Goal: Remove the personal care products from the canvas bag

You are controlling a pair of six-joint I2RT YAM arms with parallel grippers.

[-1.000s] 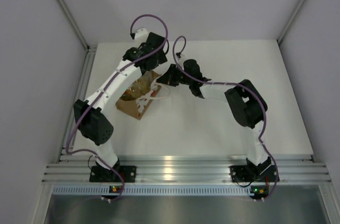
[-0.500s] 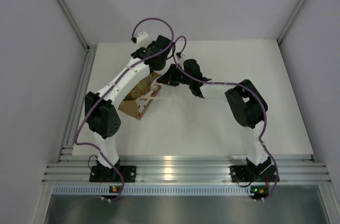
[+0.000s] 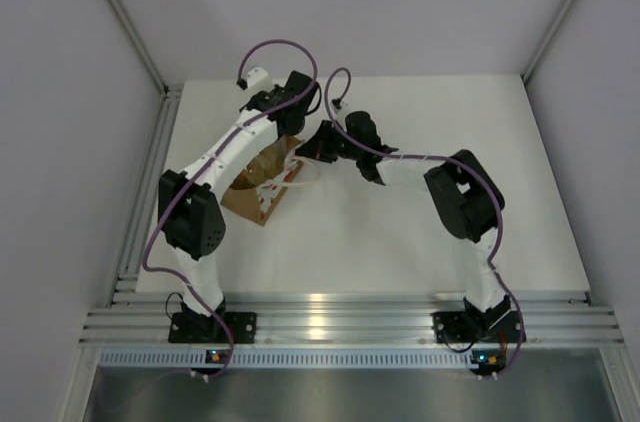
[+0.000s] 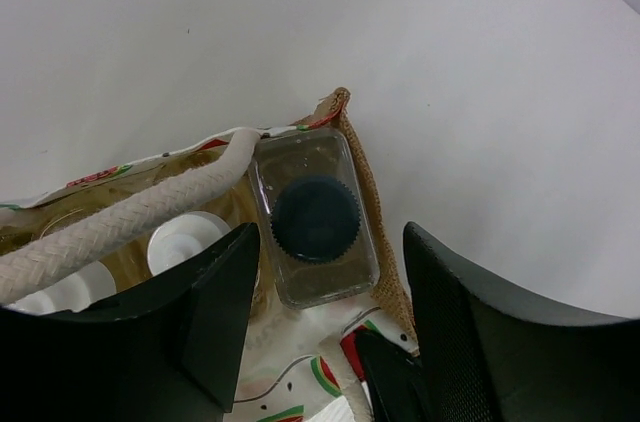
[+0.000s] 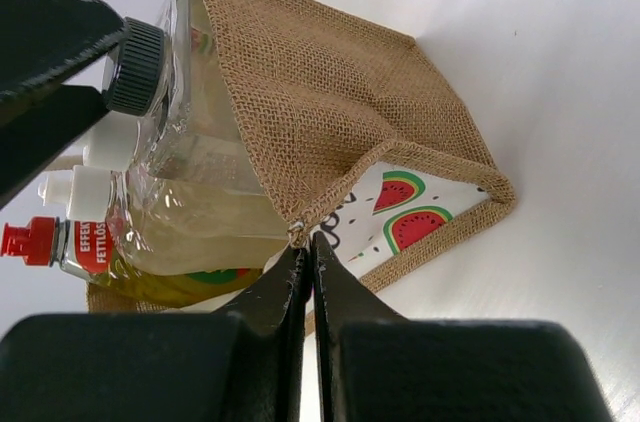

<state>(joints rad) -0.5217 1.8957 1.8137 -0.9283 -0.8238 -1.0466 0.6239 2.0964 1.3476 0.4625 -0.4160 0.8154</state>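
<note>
Left fingers [image 4: 220, 327] are hanging open astride the clear bottle [image 4: 315, 227], cap toward them, while right fingers [image 5: 282, 292] are pinching the bag [image 5: 330, 112].

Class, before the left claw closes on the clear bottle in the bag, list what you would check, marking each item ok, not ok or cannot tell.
1. The left claw straddles the clear bottle: ok.
2. Its fingers touch the bottle: not ok, gaps show on both sides.
3. The right claw pinches the canvas bag by its rim: ok.
4. The rope handle is out of the claw's way: cannot tell, it runs close beside the bottle.
5. The white-capped bottle is free of the near finger: cannot tell.
</note>
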